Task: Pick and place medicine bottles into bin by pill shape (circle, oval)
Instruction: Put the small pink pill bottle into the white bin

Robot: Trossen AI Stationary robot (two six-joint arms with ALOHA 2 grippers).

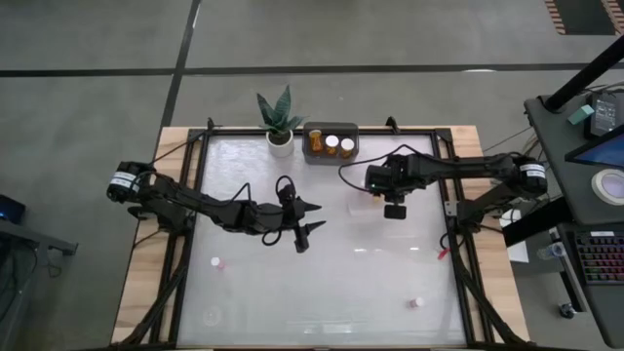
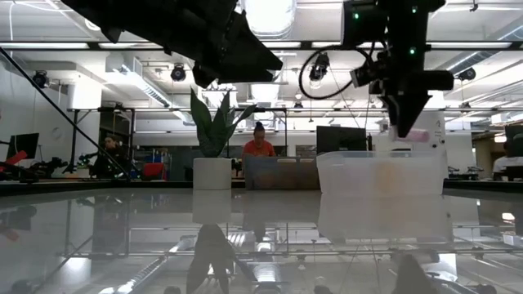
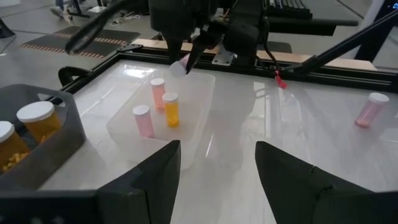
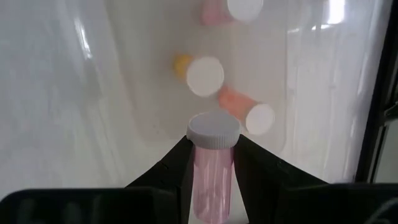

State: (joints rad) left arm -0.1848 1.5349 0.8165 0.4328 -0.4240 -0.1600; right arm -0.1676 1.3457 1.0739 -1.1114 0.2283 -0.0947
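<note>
My right gripper [image 4: 213, 163] is shut on a small pinkish bottle [image 4: 212, 177] with a white cap, above a clear bin [image 3: 124, 124]. It also shows in the high view [image 1: 394, 209] and the low view [image 2: 406, 122]. In the bin stand two pinkish bottles [image 3: 142, 119] and one amber bottle [image 3: 170, 109]. A dark grey bin [image 1: 331, 142] at the far edge holds amber bottles. My left gripper [image 1: 308, 219] is open and empty near the table's middle, its fingers [image 3: 155, 177] pointing toward the clear bin. My right gripper pinches the pinkish bottle's body [image 4: 211, 160] between its two fingers, just behind the white cap [image 4: 213, 130]. The fingers point down and lie across the bottle. The cap end sticks out from between the fingertips, and the bottle is lifted clear above the clear bin.
A white pot with a green plant [image 1: 280, 136] stands at the far edge, left of the grey bin. Loose bottles lie on the table at the near left [image 1: 216, 262] and near right [image 1: 417, 303]. People show in the room beyond the table [image 2: 260, 145].
</note>
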